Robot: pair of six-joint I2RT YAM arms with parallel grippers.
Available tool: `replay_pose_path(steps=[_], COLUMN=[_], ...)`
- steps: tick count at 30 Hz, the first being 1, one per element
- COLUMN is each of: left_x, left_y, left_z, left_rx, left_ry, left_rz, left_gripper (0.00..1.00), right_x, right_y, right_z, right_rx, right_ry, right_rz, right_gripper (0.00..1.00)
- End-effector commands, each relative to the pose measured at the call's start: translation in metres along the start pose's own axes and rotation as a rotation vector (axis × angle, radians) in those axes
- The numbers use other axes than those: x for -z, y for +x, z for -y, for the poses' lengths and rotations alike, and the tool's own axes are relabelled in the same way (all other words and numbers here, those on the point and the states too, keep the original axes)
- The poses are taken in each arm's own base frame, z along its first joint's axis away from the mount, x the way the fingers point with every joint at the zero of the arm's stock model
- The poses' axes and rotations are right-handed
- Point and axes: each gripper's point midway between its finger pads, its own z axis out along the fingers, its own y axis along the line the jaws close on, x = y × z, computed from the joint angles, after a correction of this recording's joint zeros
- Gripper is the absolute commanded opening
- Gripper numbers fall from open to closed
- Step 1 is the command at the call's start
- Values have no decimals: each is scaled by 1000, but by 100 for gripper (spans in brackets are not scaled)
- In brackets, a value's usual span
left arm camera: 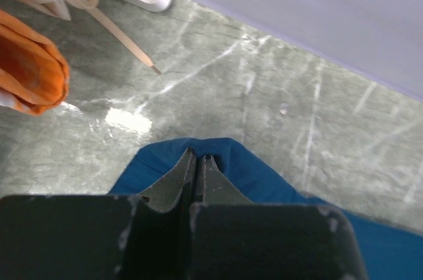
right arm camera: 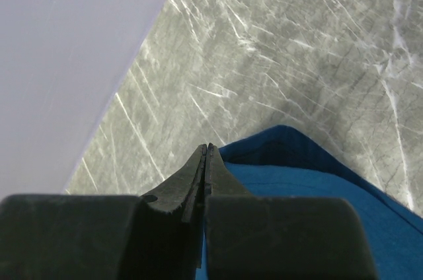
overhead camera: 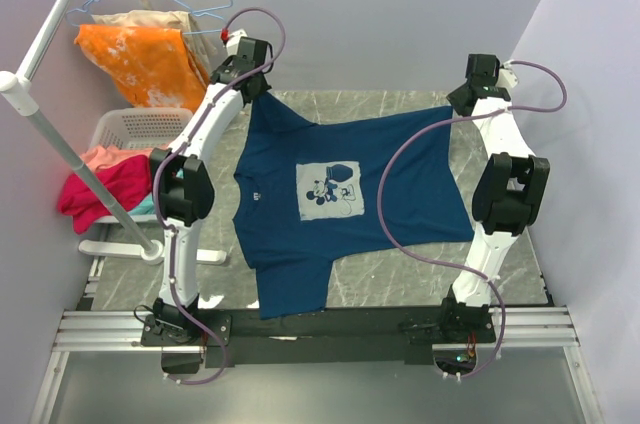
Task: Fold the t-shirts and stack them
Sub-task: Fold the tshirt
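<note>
A navy blue cloth t-shirt (overhead camera: 400,184) with a pale square print lies flat on a grey marbled table (overhead camera: 400,279), collar at 9 o'clock and hem at 3 o'clock. Both arms grip its 12 o'clock edge with jaws pressed together on cloth. The left gripper (overhead camera: 258,91) holds the far sleeve and the right gripper (overhead camera: 458,106) the far hem corner, with the shirt body lying toward 6 o'clock.

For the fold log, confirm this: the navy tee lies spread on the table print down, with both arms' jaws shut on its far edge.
Wrong on one point: the tee lies print up, not print down. The top external view shows the pale print on its chest facing the camera. The rest stands: it lies spread on the table, with both arms' jaws shut on its far edge.
</note>
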Motion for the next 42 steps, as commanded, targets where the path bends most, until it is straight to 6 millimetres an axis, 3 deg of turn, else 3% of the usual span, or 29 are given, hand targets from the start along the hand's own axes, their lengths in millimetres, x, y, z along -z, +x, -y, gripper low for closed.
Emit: replay_pose_path(steps=[1, 6, 10, 16, 20, 24, 28, 31, 37, 42], left_x=[47, 60, 63, 59, 52, 52, 56, 58, 65, 66], left_y=[-51, -48, -46, -16, 14, 27, 25, 13, -10, -18], left_z=[21, 27, 17, 0, -10, -14, -11, -6, 3, 3], left_rx=[75, 112, 108, 78, 32, 16, 19, 23, 40, 46], left_ry=[146, 203, 161, 100, 44, 24, 36, 40, 58, 54], left_rz=[92, 70, 68, -10, -64, -87, -77, -52, 2, 26], left_gripper=[1, 1, 1, 1, 1, 1, 1, 1, 1, 1], right_x=[13, 9, 7, 10, 15, 20, 26, 27, 32, 30], right_y=[-18, -7, -3, 8, 6, 2, -13, -23, -33, -33], right_z=[-4, 1, 7, 25, 28, 23, 9, 2, -9, -14], right_rx=[-16, -22, -26, -45, -55, -63, -47, -40, -41, -37], right_ry=[-22, -16, 2, 54, 48, 29, -8, -13, -52, -65], right_rz=[47, 23, 9, 1, 18, 28, 58, 72, 94, 93], right_gripper=[0, 0, 0, 0, 0, 0, 0, 0, 0, 0])
